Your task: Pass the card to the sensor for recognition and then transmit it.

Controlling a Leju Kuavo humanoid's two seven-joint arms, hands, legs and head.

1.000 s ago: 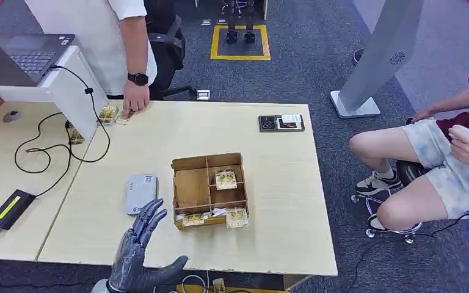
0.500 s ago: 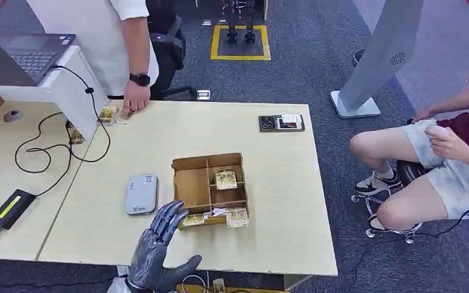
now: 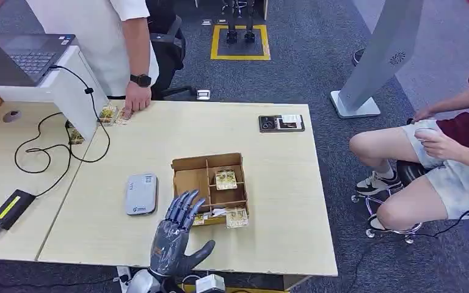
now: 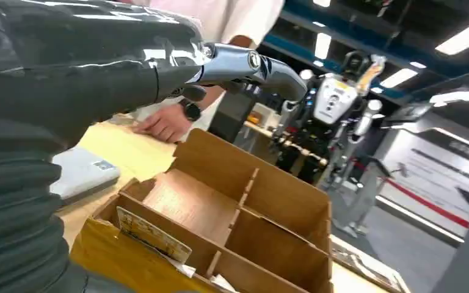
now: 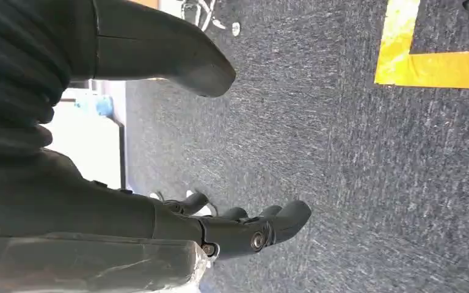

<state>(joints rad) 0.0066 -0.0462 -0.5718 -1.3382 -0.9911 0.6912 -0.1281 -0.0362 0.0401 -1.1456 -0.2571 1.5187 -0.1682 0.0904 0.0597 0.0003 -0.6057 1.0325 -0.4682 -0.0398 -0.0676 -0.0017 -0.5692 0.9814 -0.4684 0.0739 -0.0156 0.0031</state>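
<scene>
Left hand (image 3: 177,241), fingers spread and holding nothing, hovers at the near edge of the brown cardboard divided box (image 3: 209,189) containing patterned cards (image 3: 225,179); right hand (image 5: 220,229) hangs empty, fingers apart.

- left hand (image 3: 174,241): glossy dark grey-blue, slim segmented fingers, thick thumb, lower centre of head view
- right hand (image 5: 244,229): black, round silver screws
- ribbed dark wrist covers

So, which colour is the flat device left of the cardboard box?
Light grey device, clearest in the head view.
</scene>
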